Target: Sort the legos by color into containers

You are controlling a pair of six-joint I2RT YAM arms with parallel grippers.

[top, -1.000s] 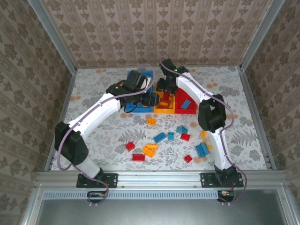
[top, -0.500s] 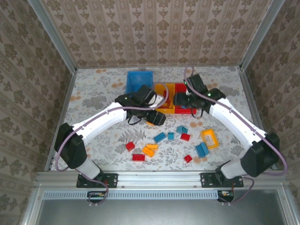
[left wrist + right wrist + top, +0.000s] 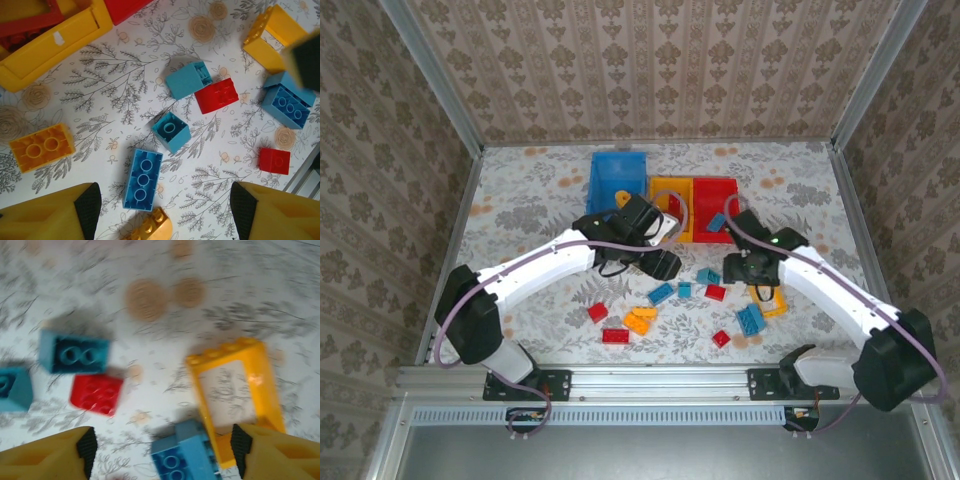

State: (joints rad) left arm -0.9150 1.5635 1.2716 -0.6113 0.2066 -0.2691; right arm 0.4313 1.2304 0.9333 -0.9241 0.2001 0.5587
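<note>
I am watching three containers sitting side by side at the far middle of the tabletop [image 3: 520, 200]. The blue container [image 3: 618, 170] is on the left, the yellow container [image 3: 670, 183] in the middle and the red container [image 3: 715, 195] on the right. The left wrist camera is catching the yellow one's near wall. A red piece [image 3: 30, 22] is lying inside it, cut off by the frame edge. From above I can see a yellow piece in the blue one and a blue brick in the red one.

The loose legos are lying scattered on the tabletop, nearer to me than the containers and between the two arms. The left pincer [image 3: 165, 212] is hanging above them with its yellow fingers spread wide and nothing between them. Its camera is giving me detail that the overhead view is not:
- a long blue brick [image 3: 142, 178] showing three underside tubes in a row
- a small light-blue brick [image 3: 171, 131] showing one underside tube
- an orange brick [image 3: 41, 146] showing two underside tubes
- a red brick [image 3: 216, 95] touching a tipped light-blue brick [image 3: 187, 80] lying on its side

The right pincer [image 3: 161, 455] is standing wide too and gripping nothing. A dark-blue brick [image 3: 182, 452] is lying below the gap, against the yellow open frame [image 3: 235, 390]. This wrist view is blurred. From above, the frame is sitting just beside the right pincer.
</note>
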